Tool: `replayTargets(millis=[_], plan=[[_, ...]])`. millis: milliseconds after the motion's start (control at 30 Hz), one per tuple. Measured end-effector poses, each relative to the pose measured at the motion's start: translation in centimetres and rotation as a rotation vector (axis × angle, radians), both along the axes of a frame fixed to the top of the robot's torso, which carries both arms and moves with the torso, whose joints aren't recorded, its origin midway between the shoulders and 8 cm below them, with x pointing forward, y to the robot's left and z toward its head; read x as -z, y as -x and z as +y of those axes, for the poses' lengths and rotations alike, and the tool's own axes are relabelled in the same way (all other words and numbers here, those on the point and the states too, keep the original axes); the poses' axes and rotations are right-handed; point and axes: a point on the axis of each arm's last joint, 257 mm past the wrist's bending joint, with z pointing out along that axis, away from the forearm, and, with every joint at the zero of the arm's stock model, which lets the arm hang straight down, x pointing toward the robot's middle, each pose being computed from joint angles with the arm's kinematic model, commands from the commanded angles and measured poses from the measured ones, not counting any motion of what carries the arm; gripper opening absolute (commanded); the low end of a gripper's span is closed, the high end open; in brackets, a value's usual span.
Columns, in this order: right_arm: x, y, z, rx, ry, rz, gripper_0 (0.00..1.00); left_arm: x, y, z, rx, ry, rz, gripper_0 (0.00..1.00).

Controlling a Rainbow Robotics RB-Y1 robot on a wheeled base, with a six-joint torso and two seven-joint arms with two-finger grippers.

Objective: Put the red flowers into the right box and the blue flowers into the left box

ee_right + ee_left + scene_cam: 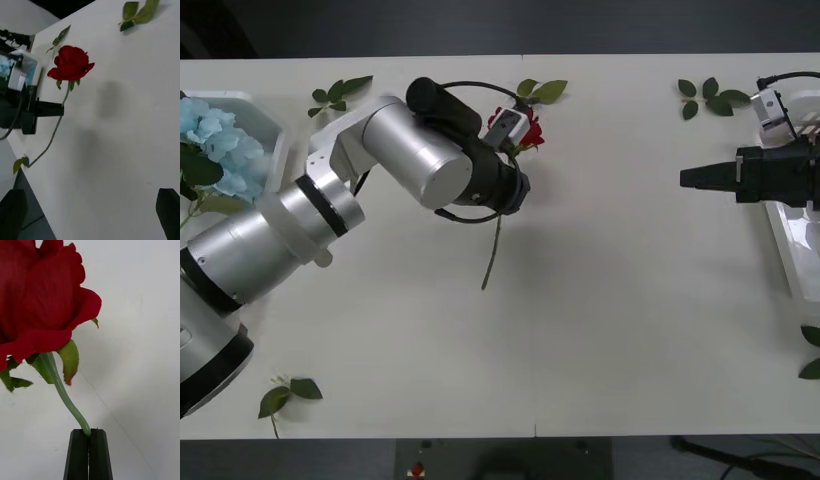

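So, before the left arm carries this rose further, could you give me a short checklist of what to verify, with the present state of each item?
1. Left gripper shut on the red rose stem: ok, the black fingers are closed on the stem below the bloom.
2. Rose clear of the table: ok, the right wrist view shows it held up, with its shadow apart from it.
3. Right gripper out of the way: ok, it is moving by the right box, fingers open.
4. Free space in the right box: cannot tell, the arm covers most of it.
5. Blue flowers in the left box: ok.
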Motion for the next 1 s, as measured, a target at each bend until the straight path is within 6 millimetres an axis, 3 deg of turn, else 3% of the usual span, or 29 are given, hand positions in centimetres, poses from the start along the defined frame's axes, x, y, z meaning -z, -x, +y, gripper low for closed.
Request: replayTargets(millis=[333,433,633,833,1000], plan=[[-2.5,4.1,6.8,-0.226,-0.249,-0.086,1.0,-5.9,2.8,1.1,0.097,0.255,-0.029,0.0],[-3.2,4.9,7.5,-0.249,-0.318,-0.146,1.0,-7.7,5.4,-0.4,0.158,0.423,0.05,0.0],[-4.1,6.4,7.8,-0.231,-0.442,-0.168,1.0,-11.1,8.0,-1.8,0.281,0.593,0.066,0.0],[-2.6,9.1,8.6,-0.235,-0.516,-0.098,1.0,-14.1,10.5,-3.7,0.399,0.712,0.065,0.0],[-2.2,10.1,9.1,-0.226,-0.572,-0.074,1.0,-17.8,11.9,-4.9,0.472,0.839,0.043,0.0]])
